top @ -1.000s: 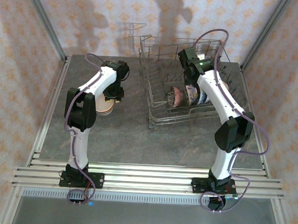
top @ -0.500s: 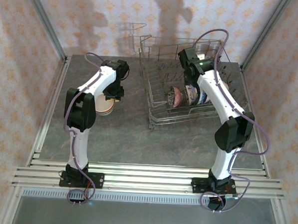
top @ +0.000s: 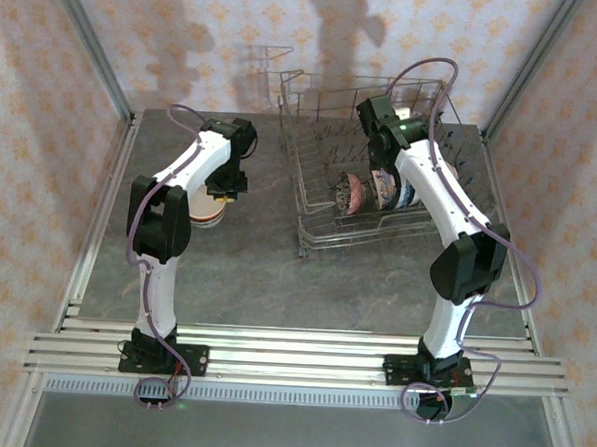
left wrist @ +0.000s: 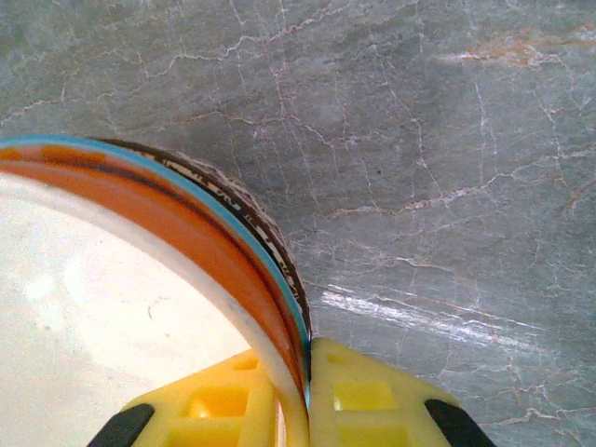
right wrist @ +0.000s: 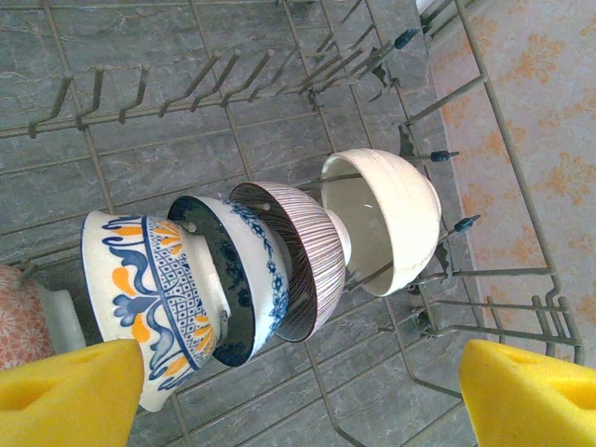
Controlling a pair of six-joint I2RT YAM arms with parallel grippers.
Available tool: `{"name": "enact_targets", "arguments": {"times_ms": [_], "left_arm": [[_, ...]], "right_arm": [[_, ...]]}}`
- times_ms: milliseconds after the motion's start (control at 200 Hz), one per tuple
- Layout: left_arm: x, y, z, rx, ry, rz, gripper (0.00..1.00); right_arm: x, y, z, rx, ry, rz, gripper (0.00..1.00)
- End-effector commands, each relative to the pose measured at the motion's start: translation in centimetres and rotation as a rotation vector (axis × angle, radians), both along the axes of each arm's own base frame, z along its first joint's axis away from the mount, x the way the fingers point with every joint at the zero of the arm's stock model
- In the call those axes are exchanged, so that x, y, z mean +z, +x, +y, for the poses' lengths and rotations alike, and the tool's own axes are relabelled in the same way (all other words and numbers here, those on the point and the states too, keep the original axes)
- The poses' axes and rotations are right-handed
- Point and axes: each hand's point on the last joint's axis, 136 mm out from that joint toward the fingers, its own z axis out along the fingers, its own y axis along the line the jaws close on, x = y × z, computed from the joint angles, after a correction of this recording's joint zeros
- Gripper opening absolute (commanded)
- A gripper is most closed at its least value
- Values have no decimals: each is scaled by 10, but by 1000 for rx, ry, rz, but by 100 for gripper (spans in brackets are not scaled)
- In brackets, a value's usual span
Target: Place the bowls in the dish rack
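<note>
A stack of bowls (top: 206,212) stands on the table left of the dish rack (top: 308,236). Its top bowl is orange outside and white inside (left wrist: 177,228), with a blue-rimmed bowl (left wrist: 291,296) under it. My left gripper (left wrist: 303,402) is shut on the orange bowl's rim, one yellow finger inside and one outside. In the rack several bowls stand on edge in a row: cream (right wrist: 396,214), brown striped (right wrist: 300,256), blue floral (right wrist: 250,279), blue-and-orange patterned (right wrist: 149,289) and pinkish (right wrist: 19,321). My right gripper (right wrist: 303,396) hangs open above them, touching none.
Grey marble tabletop (top: 246,271) lies between the stack and the rack. The rack's tall wire sides (right wrist: 521,168) and upright tines (right wrist: 140,88) surround the standing bowls. Patterned walls and metal frame posts (top: 93,43) enclose the table.
The left gripper's fingers have drawn together onto the orange bowl's rim. The right arm has not moved.
</note>
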Motion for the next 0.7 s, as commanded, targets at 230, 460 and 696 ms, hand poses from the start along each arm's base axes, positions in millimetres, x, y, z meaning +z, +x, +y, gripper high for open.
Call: {"name": "enact_targets", "arguments": {"times_ms": [230, 460, 696], "left_arm": [[25, -2, 10, -19, 18, -36, 22], [29, 1, 10, -30, 22, -45, 23], [24, 1, 12, -30, 27, -30, 21]], "right_arm": [[6, 2, -2, -3, 0, -6, 87], [6, 3, 0, -1, 10, -7, 87], [5, 4, 1, -1, 10, -7, 88]]}}
